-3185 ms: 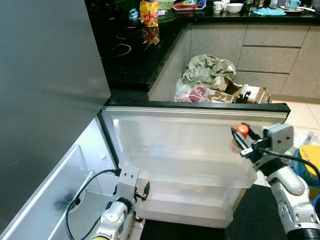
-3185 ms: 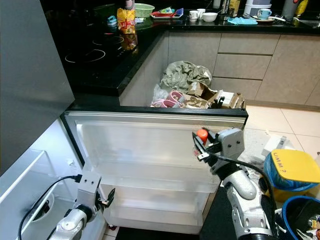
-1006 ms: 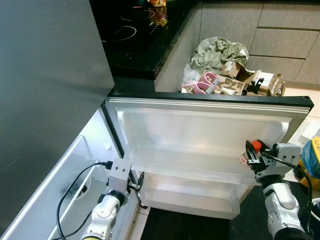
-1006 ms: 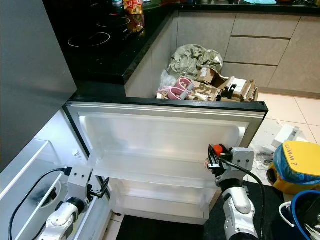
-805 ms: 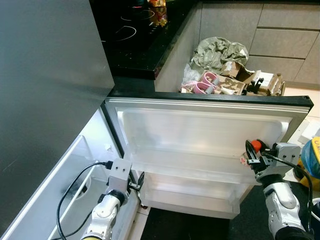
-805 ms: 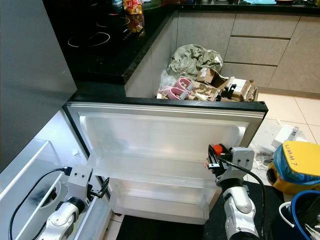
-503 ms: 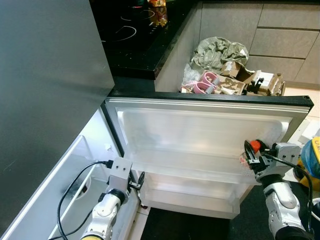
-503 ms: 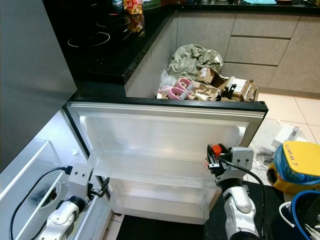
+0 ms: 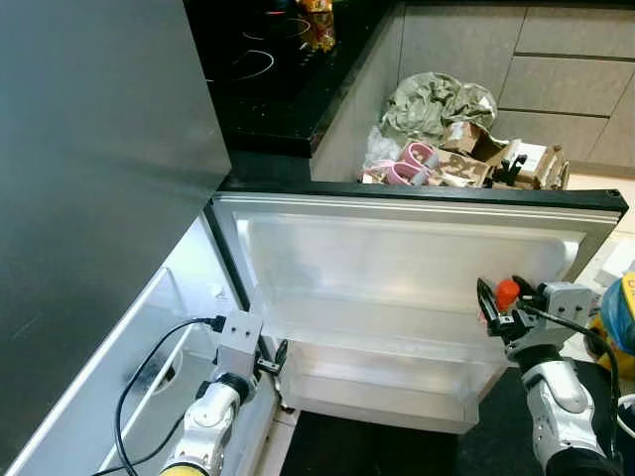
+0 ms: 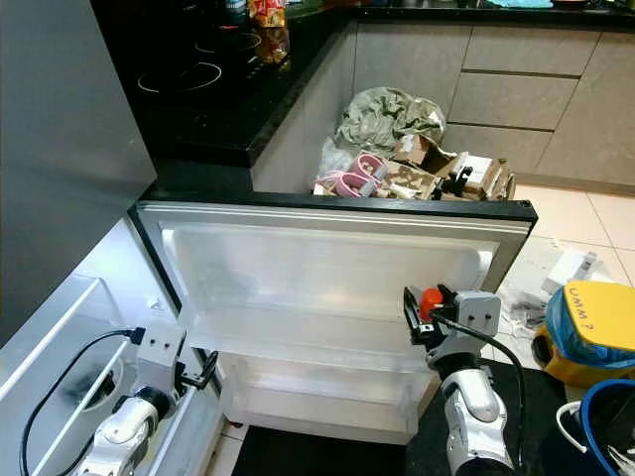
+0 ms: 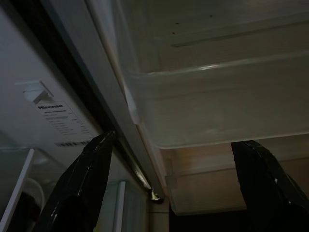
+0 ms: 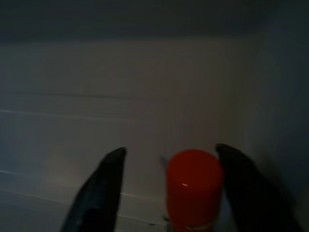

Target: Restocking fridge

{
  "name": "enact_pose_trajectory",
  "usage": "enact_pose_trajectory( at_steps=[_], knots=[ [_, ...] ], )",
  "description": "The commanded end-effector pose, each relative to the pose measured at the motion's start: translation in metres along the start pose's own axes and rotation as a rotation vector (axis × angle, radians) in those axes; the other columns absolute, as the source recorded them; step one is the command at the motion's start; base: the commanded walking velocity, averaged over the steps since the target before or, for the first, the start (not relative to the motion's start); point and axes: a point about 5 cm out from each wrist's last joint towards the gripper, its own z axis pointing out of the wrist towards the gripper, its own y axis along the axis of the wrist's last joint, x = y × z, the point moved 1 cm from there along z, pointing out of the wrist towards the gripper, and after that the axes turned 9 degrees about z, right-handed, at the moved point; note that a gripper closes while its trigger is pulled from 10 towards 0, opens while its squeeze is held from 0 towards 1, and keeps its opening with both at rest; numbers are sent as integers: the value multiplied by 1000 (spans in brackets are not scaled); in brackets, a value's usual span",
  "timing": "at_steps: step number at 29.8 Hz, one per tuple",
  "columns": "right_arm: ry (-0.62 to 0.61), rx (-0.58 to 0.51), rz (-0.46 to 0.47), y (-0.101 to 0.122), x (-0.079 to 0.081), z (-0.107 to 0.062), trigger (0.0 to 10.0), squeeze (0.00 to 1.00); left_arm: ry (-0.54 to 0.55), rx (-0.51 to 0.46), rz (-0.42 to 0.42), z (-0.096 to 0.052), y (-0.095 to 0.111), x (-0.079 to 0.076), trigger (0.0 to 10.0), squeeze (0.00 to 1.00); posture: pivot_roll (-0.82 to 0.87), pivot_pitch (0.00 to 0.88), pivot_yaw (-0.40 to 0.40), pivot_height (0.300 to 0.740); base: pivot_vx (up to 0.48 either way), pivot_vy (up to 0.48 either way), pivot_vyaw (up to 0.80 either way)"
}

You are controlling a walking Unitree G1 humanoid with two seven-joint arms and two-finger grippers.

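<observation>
A small bottle with a red cap (image 9: 507, 292) stands at the right end of the open fridge door's upper shelf (image 9: 377, 335). My right gripper (image 9: 484, 300) reaches in around it from the right. In the right wrist view the red cap (image 12: 193, 186) stands between the two black fingers (image 12: 104, 193). It is close to one finger, with a gap to the other, so the gripper looks open. My left gripper (image 9: 278, 357) hangs open low beside the door's hinge edge (image 11: 130, 125), holding nothing.
The fridge door (image 9: 417, 248) swings out to the right, with a lower shelf (image 9: 387, 397) under the upper one. The lit fridge interior (image 9: 149, 347) is at the lower left. A black counter (image 9: 278, 89), a heap of bags and boxes (image 9: 446, 149) and a yellow bin (image 10: 590, 322) lie beyond.
My right gripper sank with the bottle from above the door shelf down to its right end. In the last half second its fingers have spread and reach further past the cap.
</observation>
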Motion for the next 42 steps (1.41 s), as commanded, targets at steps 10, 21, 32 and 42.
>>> enact_pose_trajectory(
  at_steps=[10, 21, 32, 42],
  knots=[
    [20, -60, 12, 13, 7, 4, 10000, 0, 0, 26, -25, -1, -6, -5, 10000, 0, -28, 118, 64, 740, 0, 0, 0],
    [138, -223, 8, 58, 36, 16, 10000, 0, -3, 29, -26, -2, -7, -5, 10000, 0, -27, 120, 64, 740, 0, 0, 0],
    [350, -158, -17, 72, 65, 9, 10000, 0, -11, 29, -26, -2, -8, -7, 10000, 0, -30, 123, 65, 740, 0, 0, 0],
    [531, -110, 15, 86, 86, -1, 10000, 0, -17, 29, -25, -2, -8, -9, 10000, 0, -32, 121, 65, 740, 0, 0, 0]
  ],
)
